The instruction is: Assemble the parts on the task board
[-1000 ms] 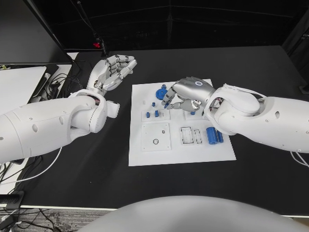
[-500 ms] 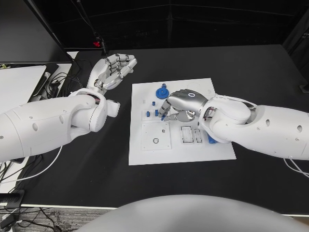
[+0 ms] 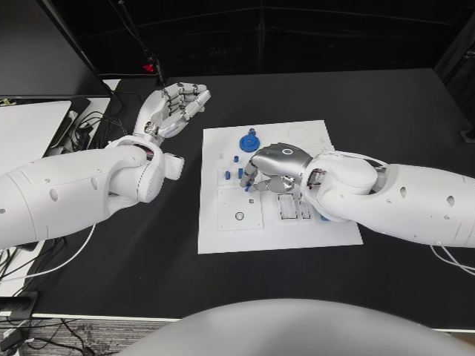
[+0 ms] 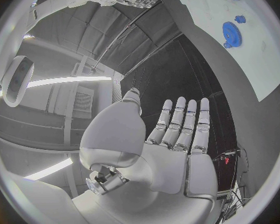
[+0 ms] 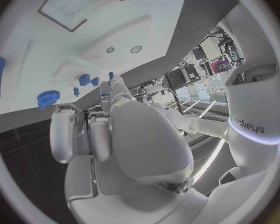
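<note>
The white task board [image 3: 280,237] lies mid-table. My right hand [image 3: 275,165] hovers low over its middle, fingers curled down, and a small blue part [image 3: 249,187] shows pinched at its fingertips, just at the back edge of a square plate with a hole [image 3: 240,211]. Small blue pegs [image 3: 230,176] stand to the left of those fingertips, and a blue gear [image 3: 251,139] lies behind them. The right wrist view shows the curled right hand [image 5: 121,134], the gear [image 5: 47,99] and the board [image 5: 65,40]. My left hand [image 3: 176,106] is raised off the board's back left corner, fingers straight, holding nothing; the left wrist view shows this hand [image 4: 171,139] too.
Two slotted recesses [image 3: 293,208] lie on the board under my right forearm, with a blue cylinder [image 3: 324,216] beside them. A white panel [image 3: 18,126] and cables [image 3: 87,130] sit beyond the table's left edge. Black table [image 3: 387,104] surrounds the board.
My right hand has moved from beside the gear toward the front and left, over the board's middle, with the blue part at its fingertips. The left hand has stayed put.
</note>
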You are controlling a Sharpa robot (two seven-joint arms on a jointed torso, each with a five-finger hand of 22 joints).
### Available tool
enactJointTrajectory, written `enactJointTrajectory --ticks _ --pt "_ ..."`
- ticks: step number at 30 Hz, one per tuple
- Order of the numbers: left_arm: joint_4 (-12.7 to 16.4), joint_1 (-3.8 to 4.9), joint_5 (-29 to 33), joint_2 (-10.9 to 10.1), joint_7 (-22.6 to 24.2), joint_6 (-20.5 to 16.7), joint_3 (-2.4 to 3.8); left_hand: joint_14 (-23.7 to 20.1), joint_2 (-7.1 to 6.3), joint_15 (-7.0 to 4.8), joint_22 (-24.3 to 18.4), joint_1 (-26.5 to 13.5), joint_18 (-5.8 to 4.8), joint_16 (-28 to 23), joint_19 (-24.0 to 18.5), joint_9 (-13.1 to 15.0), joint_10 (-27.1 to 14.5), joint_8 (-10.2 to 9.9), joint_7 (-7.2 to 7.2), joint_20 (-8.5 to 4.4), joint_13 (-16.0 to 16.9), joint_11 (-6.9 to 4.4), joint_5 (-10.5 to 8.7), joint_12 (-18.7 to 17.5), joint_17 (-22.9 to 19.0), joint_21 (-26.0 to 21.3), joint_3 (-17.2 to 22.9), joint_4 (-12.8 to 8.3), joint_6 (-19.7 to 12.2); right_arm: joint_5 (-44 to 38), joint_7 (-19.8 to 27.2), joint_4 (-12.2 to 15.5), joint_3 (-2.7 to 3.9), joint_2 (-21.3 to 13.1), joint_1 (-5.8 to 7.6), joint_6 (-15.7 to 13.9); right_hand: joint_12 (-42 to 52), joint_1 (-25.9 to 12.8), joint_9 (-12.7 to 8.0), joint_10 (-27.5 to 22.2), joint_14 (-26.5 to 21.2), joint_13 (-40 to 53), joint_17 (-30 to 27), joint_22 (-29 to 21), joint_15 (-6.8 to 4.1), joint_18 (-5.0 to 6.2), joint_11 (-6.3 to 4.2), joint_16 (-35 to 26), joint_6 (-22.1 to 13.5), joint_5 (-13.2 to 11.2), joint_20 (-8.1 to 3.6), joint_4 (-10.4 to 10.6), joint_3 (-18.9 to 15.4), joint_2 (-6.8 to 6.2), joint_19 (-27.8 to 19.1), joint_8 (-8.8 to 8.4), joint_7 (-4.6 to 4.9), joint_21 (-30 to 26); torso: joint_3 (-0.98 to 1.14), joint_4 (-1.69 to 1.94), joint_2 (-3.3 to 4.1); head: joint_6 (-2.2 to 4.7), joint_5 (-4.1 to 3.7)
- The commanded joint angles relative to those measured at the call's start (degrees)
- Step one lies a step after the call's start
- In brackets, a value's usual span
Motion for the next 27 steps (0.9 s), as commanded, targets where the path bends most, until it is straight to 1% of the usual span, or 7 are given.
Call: enactJointTrajectory --ticks 1,4,12,16,18,22,27 --pt "0.0 0.08 0.1 0.0 8.2 0.5 0.06 -0.3 0.62 -0.07 0.0 0.0 -0.61 0.2 0.3 0.0 -0.5 0.4 6.71 0.00 0.0 0.00 0.39 0.2 0.0 0.2 -0.4 0.1 -0.3 -2.8 -0.4 -0.1 0.01 0.2 -0.08 3.3 -0.3 0.3 0.0 0.2 4.7 0.0 8.9 10.7 0.06 -0.69 0.18 -0.2 -0.1 0.2 -0.10 0.0 0.5 -0.28 1.1 -0.23 0.32 -0.4 -0.01 -0.03 0.00 0.00 -0.09" --pt "0.0 0.08 0.1 0.0 8.2 0.4 0.06 -0.3 0.62 -0.07 0.0 0.0 -0.61 0.2 0.3 0.0 -0.5 0.4 6.71 0.00 0.0 0.00 0.39 0.2 0.0 0.2 -0.4 0.1 -0.3 -3.1 -0.7 -0.4 0.00 0.5 -0.34 4.2 -0.4 0.3 0.0 0.2 4.7 0.0 8.9 10.7 0.08 -0.67 0.21 -0.2 -0.2 0.2 -0.08 0.0 0.6 -0.30 1.1 -0.30 0.35 -0.5 -0.01 -0.02 -0.01 0.00 -0.13" --pt "0.0 0.08 0.1 0.0 8.2 0.4 0.06 -0.3 0.62 -0.07 0.0 0.0 -0.61 0.2 0.3 0.0 -0.5 0.4 6.71 0.00 0.0 0.00 0.39 0.2 0.0 0.2 -0.4 0.1 -0.3 -3.3 -1.2 -0.4 -0.04 0.5 -0.80 5.3 -0.5 0.3 0.0 0.1 4.7 0.0 8.9 10.6 0.11 -0.65 0.24 -0.2 -0.2 0.2 -0.06 0.0 0.7 -0.27 1.0 -0.36 0.38 -0.6 0.02 -0.02 -0.04 0.00 -0.19" --pt "-0.1 0.08 0.1 0.0 8.1 0.4 0.06 -0.3 0.62 -0.07 0.0 0.0 -0.61 0.2 0.3 0.0 -0.5 0.4 6.71 0.00 0.0 0.00 0.39 0.2 0.0 0.2 -0.4 0.1 -0.3 -3.3 -1.2 -0.5 -0.06 0.5 -0.89 5.7 -0.6 0.3 0.0 0.1 4.7 0.0 8.7 10.6 0.12 -0.63 0.26 -0.2 -0.2 0.2 -0.04 0.0 0.7 -0.26 1.0 -0.40 0.40 -0.7 0.02 -0.02 -0.03 0.00 -0.38" --pt "-0.1 0.07 0.1 0.0 8.1 0.4 0.06 -0.4 0.70 -0.06 -0.1 0.1 -0.61 0.3 0.3 -0.1 -0.5 0.4 6.72 0.00 -0.1 0.00 0.43 0.3 -0.1 0.2 -0.4 0.1 -0.4 -3.3 -1.0 -0.5 -0.06 0.5 -0.92 5.8 -0.6 0.3 0.0 0.1 4.7 0.0 8.6 10.6 0.13 -0.61 0.27 -0.3 -0.2 0.2 -0.03 0.0 0.8 -0.25 1.0 -0.42 0.41 -0.8 0.03 0.00 -0.06 0.00 -0.46" --pt "-0.2 0.07 0.1 0.0 8.1 0.4 0.06 -0.4 0.73 -0.06 -0.1 0.1 -0.62 0.3 0.3 -0.1 -0.5 0.5 6.72 0.00 -0.1 0.00 0.44 0.3 -0.2 0.2 -0.4 0.1 -0.4 -3.3 -0.8 -0.5 -0.07 0.5 -0.95 5.8 -0.7 0.3 0.0 0.1 4.6 0.0 8.6 10.5 0.15 -0.59 0.28 -0.3 -0.2 0.3 -0.02 0.0 0.9 -0.21 0.9 -0.44 0.42 -0.8 0.01 -0.03 -0.04 0.00 -0.35" --pt "-0.2 0.07 0.1 0.0 8.1 0.3 0.06 -0.4 0.75 -0.06 -0.1 0.1 -0.62 0.3 0.3 -0.1 -0.5 0.5 6.72 0.00 -0.1 0.00 0.45 0.3 -0.2 0.2 -0.5 0.1 -0.4 -3.3 -0.6 -0.5 -0.08 0.5 -0.97 5.8 -0.7 0.3 0.0 0.1 4.6 0.0 8.5 10.5 0.15 -0.59 0.28 -0.3 -0.2 0.3 -0.02 0.0 0.9 -0.21 0.9 -0.45 0.42 -0.8 0.03 0.04 -0.03 0.00 -0.49"
